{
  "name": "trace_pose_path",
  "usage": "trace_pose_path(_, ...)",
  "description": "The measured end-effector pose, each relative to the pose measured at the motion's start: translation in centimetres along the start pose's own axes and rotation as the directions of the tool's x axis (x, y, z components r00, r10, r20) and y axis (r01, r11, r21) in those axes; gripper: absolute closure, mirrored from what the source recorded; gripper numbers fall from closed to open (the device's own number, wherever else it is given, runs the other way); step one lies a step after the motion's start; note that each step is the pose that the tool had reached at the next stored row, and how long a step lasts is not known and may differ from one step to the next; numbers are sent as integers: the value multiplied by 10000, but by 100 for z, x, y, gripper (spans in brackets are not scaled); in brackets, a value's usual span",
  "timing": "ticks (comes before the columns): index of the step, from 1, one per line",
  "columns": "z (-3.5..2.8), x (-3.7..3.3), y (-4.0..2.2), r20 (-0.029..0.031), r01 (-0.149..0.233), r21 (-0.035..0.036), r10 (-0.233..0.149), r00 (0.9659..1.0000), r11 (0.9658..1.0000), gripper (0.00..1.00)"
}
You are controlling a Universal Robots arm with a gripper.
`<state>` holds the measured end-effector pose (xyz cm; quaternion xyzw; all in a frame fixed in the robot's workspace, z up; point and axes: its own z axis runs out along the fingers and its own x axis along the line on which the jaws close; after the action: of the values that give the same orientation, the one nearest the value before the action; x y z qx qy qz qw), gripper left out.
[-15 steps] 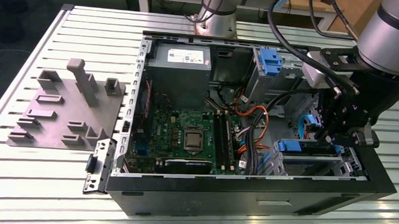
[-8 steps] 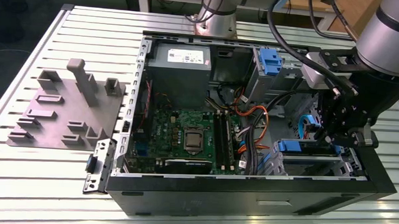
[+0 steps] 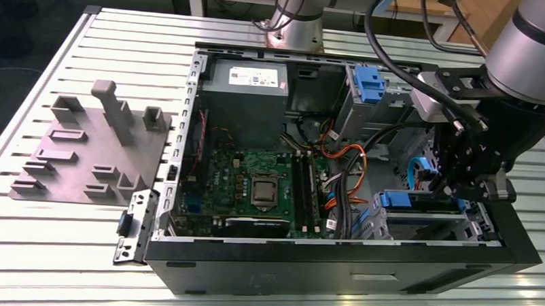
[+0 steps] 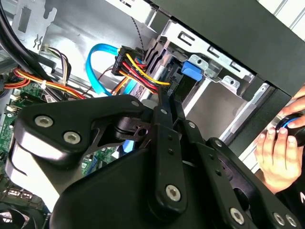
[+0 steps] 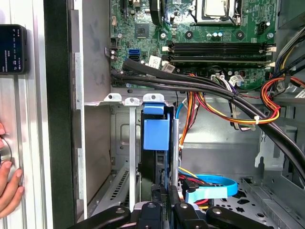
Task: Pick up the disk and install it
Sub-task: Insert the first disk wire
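The disk (image 3: 405,199) sits in the lower drive cage of the open computer case (image 3: 341,264), at the exterior view's right. Its blue bracket (image 5: 156,133) shows edge-on in the cage slot, with the dark drive body below it. In the second wrist view the blue bracket (image 4: 193,69) sits at the cage's mouth. My gripper (image 3: 460,192) reaches into the case beside the cage. Its black fingers (image 4: 164,114) lie close together, with their tips at the disk's near end. The gripper (image 5: 164,200) is nearly shut, and something is held between the fingers.
Orange, yellow and red cable bundles (image 5: 248,109) and a blue flat cable (image 5: 209,187) run beside the cage. A second blue-fronted bay (image 3: 369,85) stands higher in the case. A grey fixture plate (image 3: 91,153) lies on the slatted table. A person's hand (image 4: 276,152) rests outside the case.
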<state>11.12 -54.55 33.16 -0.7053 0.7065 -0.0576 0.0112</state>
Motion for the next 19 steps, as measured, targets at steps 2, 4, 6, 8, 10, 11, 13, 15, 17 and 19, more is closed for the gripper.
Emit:
trace_pose_path(2, 7, 0, 1, -1, 0, 0, 0, 10000, 10000, 84)
trace_pose_path(4, 17, 0, 2, 0, 0, 0, 0, 10000, 10000, 84)
trace_pose_path(6, 29, -1, 3, 1, 0, 0, 0, 10000, 10000, 84)
trace_pose_path(8, 31, -1, 3, 0, 1, 0, -1, 10000, 10000, 84)
trace_pose_path(10, 31, -1, 3, -1, 0, 0, 0, 10000, 10000, 84)
trace_pose_path(11, 32, -1, 3, 0, 1, 0, -1, 10000, 10000, 84)
trace_pose_path(13, 33, -1, 3, 1, 0, 0, 0, 10000, 10000, 84)
trace_pose_path(15, 34, -1, 3, 1, 0, 0, 0, 10000, 10000, 84)
trace_pose_path(17, 34, -1, 3, 1, 0, 0, 0, 10000, 10000, 84)
trace_pose_path(19, 34, -1, 4, 0, 0, 0, 0, 10000, 10000, 84)
